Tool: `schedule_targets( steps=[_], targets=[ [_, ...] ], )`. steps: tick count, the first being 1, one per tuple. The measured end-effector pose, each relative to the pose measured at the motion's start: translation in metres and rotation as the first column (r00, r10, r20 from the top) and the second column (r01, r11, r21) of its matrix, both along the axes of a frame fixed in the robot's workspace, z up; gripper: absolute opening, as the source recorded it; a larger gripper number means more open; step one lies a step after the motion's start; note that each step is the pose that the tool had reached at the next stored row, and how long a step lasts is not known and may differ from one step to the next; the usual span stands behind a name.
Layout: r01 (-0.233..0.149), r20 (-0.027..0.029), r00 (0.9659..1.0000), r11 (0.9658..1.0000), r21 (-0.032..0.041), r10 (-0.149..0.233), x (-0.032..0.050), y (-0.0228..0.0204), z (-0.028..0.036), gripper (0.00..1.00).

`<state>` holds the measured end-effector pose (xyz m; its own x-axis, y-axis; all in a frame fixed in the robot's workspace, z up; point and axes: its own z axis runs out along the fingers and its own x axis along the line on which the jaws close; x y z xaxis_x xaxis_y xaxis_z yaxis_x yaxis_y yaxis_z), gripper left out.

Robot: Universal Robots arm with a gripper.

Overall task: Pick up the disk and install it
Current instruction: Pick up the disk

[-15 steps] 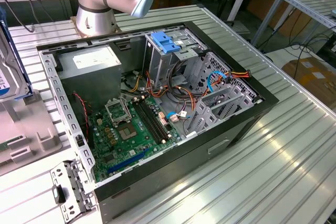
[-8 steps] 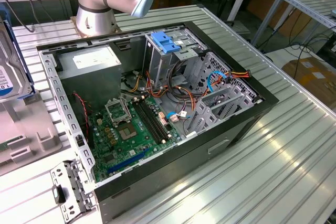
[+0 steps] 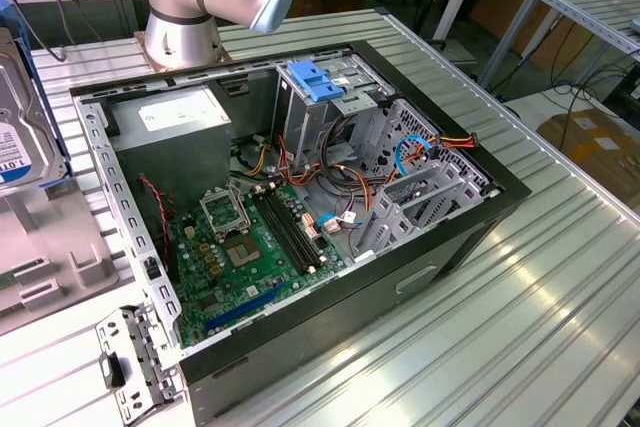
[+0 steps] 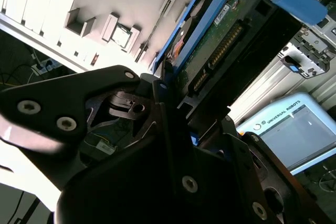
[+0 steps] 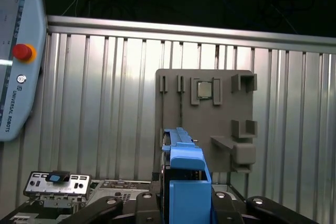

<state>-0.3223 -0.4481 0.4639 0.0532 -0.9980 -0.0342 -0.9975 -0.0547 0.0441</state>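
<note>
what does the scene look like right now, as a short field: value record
gripper: gripper shut on the disk
disk: black drive in blue caddy rails, clamped at one end, away from the case
computer case: computer case open on the ribbed metal table, motherboard exposed
drive bay: pale-blue clip on top
fixture plate: grey fixture plate beyond the disk, processor chip seated in it
install: not yet done

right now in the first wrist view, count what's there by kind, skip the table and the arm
disk: 1
grey plate: 1
chip: 1
control tablet: 1
metal bracket: 1
total: 5
</note>
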Motion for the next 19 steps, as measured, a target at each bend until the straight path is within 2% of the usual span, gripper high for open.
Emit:
schedule_targets(
  steps=[19],
  targets=[
    [0.000, -0.0001, 1.0000, 1.0000, -0.0001, 0.000, 0.0115, -0.0012, -0.0002, 0.37]
  ],
)
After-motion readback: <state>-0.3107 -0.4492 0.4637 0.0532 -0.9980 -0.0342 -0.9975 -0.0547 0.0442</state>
